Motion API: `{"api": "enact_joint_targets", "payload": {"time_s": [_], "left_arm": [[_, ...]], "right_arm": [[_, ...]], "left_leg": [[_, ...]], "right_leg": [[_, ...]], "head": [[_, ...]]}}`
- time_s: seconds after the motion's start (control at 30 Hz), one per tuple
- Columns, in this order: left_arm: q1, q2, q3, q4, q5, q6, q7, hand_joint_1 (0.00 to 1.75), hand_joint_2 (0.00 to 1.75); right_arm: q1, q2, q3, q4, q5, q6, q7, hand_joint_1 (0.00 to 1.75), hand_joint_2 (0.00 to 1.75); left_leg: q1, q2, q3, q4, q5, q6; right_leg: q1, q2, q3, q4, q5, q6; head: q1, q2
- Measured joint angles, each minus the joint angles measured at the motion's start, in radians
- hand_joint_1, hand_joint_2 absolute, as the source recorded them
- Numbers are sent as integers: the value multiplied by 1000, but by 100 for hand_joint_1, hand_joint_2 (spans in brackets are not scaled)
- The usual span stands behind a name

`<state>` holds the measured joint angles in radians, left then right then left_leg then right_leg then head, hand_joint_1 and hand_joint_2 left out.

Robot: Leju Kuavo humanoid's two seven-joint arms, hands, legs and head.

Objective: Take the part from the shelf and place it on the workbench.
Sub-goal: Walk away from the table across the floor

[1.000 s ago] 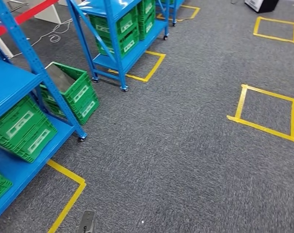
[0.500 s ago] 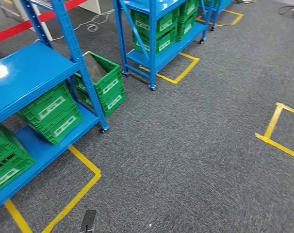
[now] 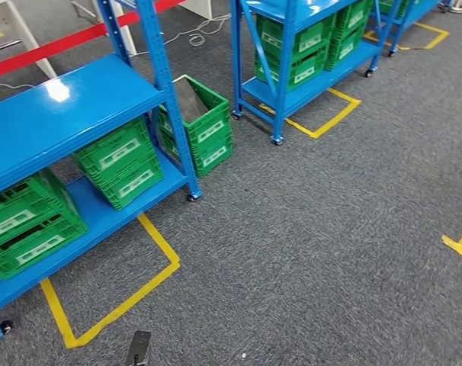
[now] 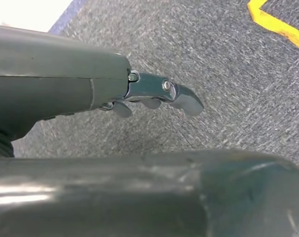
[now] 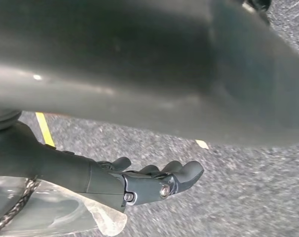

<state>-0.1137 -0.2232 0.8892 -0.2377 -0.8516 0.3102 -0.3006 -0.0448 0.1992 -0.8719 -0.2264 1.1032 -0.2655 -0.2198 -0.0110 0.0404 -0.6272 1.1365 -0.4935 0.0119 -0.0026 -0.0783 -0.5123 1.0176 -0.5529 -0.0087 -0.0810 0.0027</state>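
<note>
the robot faces grey carpet with the near blue shelf [image 3: 73, 107] to its left front, a yellow tape outline [image 3: 154, 271] under and in front of the shelf. the part itself cannot be identified from these views; it is judged to lie in one of the green crates [image 3: 119, 160] on the lower shelf board, or in the crate on the floor [image 3: 203, 126] just beside the shelf post. the shelf's long axis runs diagonally, from lower left up toward the post.

the left hand [image 4: 155, 96] hangs beside the body over the carpet, fingers loosely extended and apart, holding nothing. the right hand [image 5: 155, 180] hangs likewise, fingers spread, nothing in it.

judgement: approach stage only, no reach begun. the shelf lies on the robot's left, so the left hand is the nearer.
</note>
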Motion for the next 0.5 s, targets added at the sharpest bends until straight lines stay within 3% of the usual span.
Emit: {"api": "enact_joint_targets", "payload": {"time_s": [0.07,0.1,0.17,0.23,0.3,0.37,0.4,0.43,0.5], "left_arm": [[-6,0,0,0,-1,2,-1,0,0],[-8,0,0,0,0,2,-1,0,0],[-7,0,0,0,1,3,0,0,0],[-10,-1,0,0,3,8,6,0,0],[-18,-4,0,0,3,15,17,0,0],[-23,-7,0,0,4,22,29,0,0],[-23,-8,0,0,4,25,33,0,0],[-24,-9,0,0,5,27,37,0,0],[-25,-10,0,0,6,32,45,0,0]], "right_arm": [[0,0,0,1,-1,0,0,0,0],[-1,0,0,2,-2,0,-1,0,0],[-5,-1,0,2,-5,0,-5,0,0],[-8,-2,0,1,-13,1,-14,0,0],[-7,-5,-1,1,-19,5,-16,0,0],[-5,-8,-1,2,-19,11,-9,0,0],[-5,-10,-1,2,-18,14,-4,0,0],[-4,-11,-1,2,-16,15,-1,0,0],[-5,-14,-1,2,-7,16,10,0,0]], "left_leg": [[-14,44,39,-86,16,15],[-18,49,41,-95,10,18],[-15,24,43,-107,13,22],[-6,-3,50,-120,20,29],[0,-30,51,-123,23,36],[2,-59,51,-123,23,37],[4,-73,52,-122,22,36],[6,-88,54,-120,21,33],[10,-114,54,-113,16,22]], "right_leg": [[5,-22,5,1,-8,7],[8,-35,6,0,-10,11],[7,-48,10,0,-16,19],[4,-3,-8,46,-47,28],[-2,58,-71,167,-102,36],[-7,75,-136,273,-128,44],[-10,77,-146,278,-111,47],[-13,79,-138,243,-76,50],[-21,112,-88,114,-1,59]], "head": [[0,0],[1,0],[4,0],[8,0],[12,0],[12,0],[12,0],[12,0],[12,0]]}}
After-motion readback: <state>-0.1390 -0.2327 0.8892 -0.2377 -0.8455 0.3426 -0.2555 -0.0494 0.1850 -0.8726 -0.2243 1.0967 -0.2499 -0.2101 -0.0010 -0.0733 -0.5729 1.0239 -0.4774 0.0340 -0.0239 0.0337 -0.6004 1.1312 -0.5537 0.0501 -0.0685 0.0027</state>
